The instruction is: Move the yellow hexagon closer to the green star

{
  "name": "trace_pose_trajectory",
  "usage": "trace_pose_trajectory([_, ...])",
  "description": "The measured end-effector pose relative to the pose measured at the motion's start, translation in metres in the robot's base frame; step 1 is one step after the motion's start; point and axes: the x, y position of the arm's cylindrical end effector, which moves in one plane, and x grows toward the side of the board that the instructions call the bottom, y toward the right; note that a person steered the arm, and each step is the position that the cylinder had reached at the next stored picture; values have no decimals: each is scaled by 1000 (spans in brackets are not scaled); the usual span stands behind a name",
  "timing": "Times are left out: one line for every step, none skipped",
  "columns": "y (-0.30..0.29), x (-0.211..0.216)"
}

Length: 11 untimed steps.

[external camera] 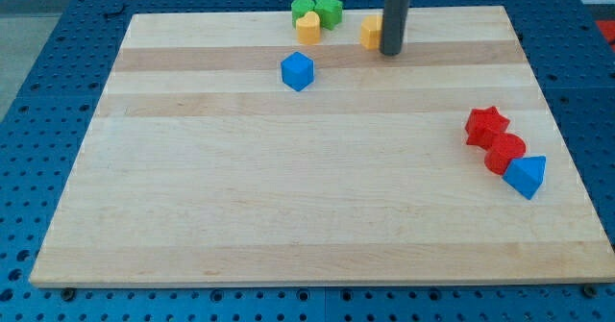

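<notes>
My tip (391, 52) rests on the wooden table (317, 216) near the view's top edge, touching or just beside the right side of the yellow hexagon (370, 32). The rod covers the hexagon's right part, so its full outline is hard to make out. The rod's upper length is cut off at the view's top. There are no jaws on this rig, only the plain rod, so nothing is clenched or released.

The green star (330, 10) sits to the view's left of the hexagon, near it but apart. Pressed against the star's left is a green round block (303, 9), partly hidden behind a yellow heart-like block (307, 28) that stands just in front of both greens. Whether the heart touches the star I cannot tell.

A blue cube (298, 71) lies below this cluster, apart from it. Well away, at the view's right, a red star (486, 125), a red round-edged block (505, 154) and a blue triangle (526, 176) form a touching diagonal row.
</notes>
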Motion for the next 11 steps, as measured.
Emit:
trace_pose_trajectory([32,0])
trace_pose_trajectory([35,-13])
trace_pose_trajectory([24,-32])
trace_pose_trajectory([10,-39])
trace_pose_trajectory([-9,-39])
trace_pose_trajectory([-23,-39])
trace_pose_trajectory([-23,-39])
trace_pose_trajectory([-35,-39])
trace_pose_trajectory([-47,-39])
trace_pose_trajectory([-37,-38])
trace_pose_trajectory([-19,-31])
